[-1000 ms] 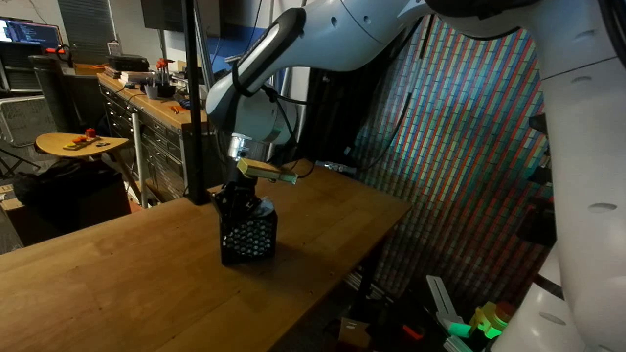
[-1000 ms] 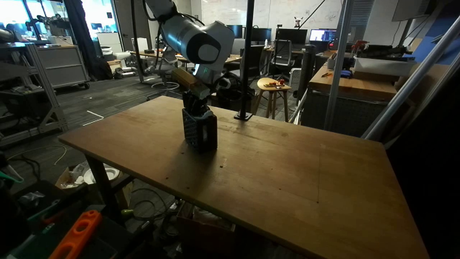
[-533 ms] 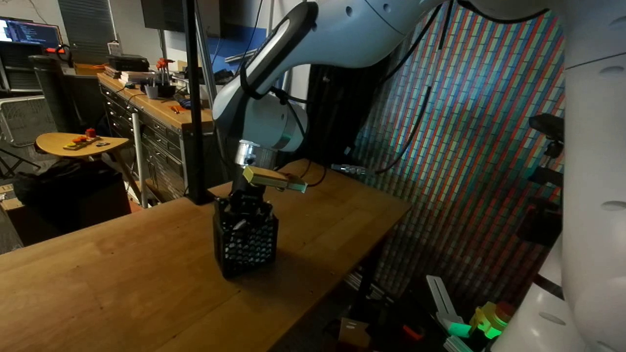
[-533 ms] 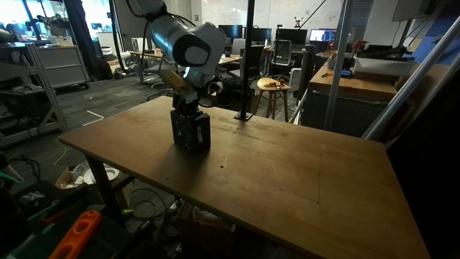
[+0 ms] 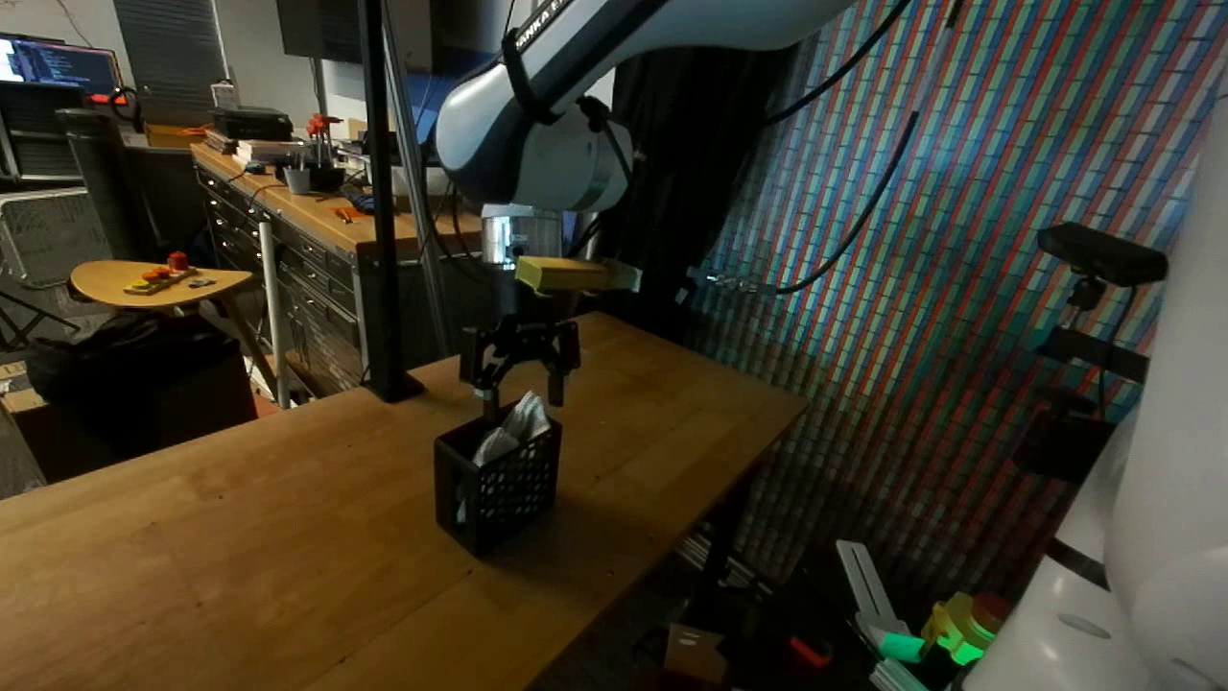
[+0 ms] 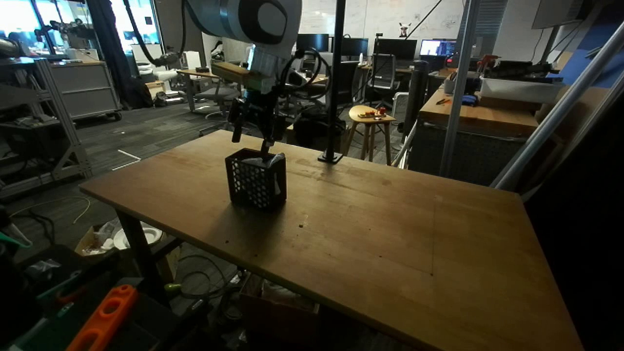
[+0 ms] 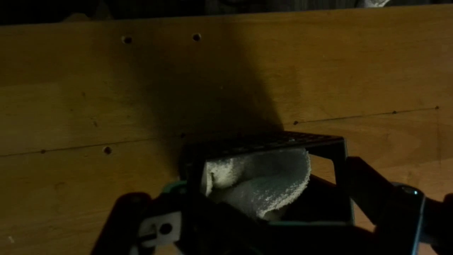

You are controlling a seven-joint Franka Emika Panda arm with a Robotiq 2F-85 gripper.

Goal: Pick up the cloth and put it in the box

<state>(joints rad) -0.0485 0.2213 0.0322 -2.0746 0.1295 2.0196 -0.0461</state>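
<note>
Spanning the lower frame in an exterior view, the surface [image 6: 390, 234] is carrying the box [image 6: 256, 185] left of center. Just above, the gripper [image 6: 251, 145] is hanging released, jaws apart. Low in the wrist view, the cloth [image 7: 263, 180] is lying inside the box.

On pale-grey, rounded, dark-striped robot arm [image 5: 691, 24], exterior view: slanted printed brand lettering, "NKA" legible, rest blurred or cut off at top of view. On flat, lit, dark-framed computer screen [image 5: 72, 69]: rows of text, too small to read. On wide, white wall board [image 6: 385, 17]: faint scribbled marks, unreadable.
</note>
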